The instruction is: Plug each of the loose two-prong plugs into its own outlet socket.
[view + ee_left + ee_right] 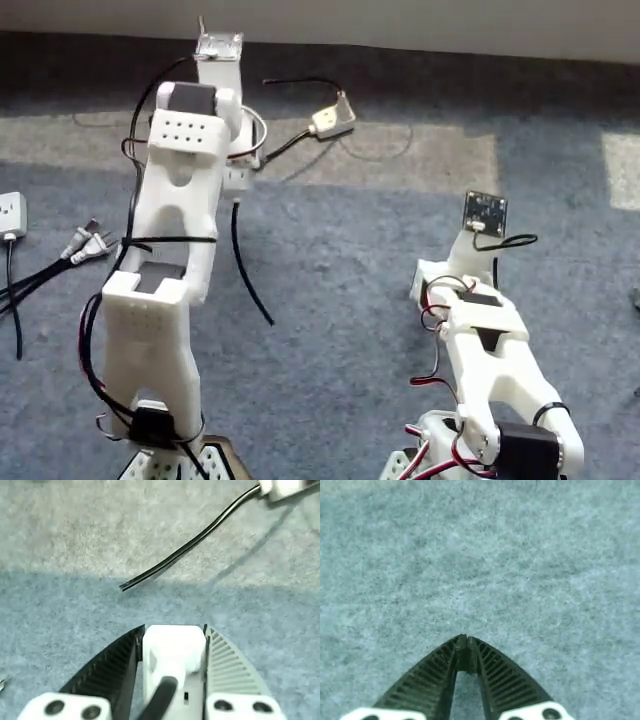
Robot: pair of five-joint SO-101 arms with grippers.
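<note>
Left gripper (174,630) is clamped tight on a white outlet socket. The jaws press both flanks of its body. A black lead (159,700) comes out of the back of the socket between the fingers.

Up in the high view, the left arm (175,200) stretches out toward 11 o'clock of the scene. The held socket's lead (250,270) trails off toward 5 o'clock from the gripper, with its far end lying free on the blue-grey carpet (350,300).

At 2 o'clock from that gripper, apart from it, sits a white fitting (333,120) on its own black cord (200,535). I can't tell whether it is a plug or a socket. That cord's loose end lies on the carpet just ahead of the held socket, not touching it.

Out at 9 o'clock, at the scene's edge, there's a white outlet socket (10,215). Just beside it, toward 8 o'clock from the gripper, lie two loose plugs (85,245) on dark cords, not plugged in.

Over at 4 o'clock of the scene is the right arm (490,340). The right gripper (468,647) is pinched closed with nothing in it, tips together just above bare carpet.
</note>
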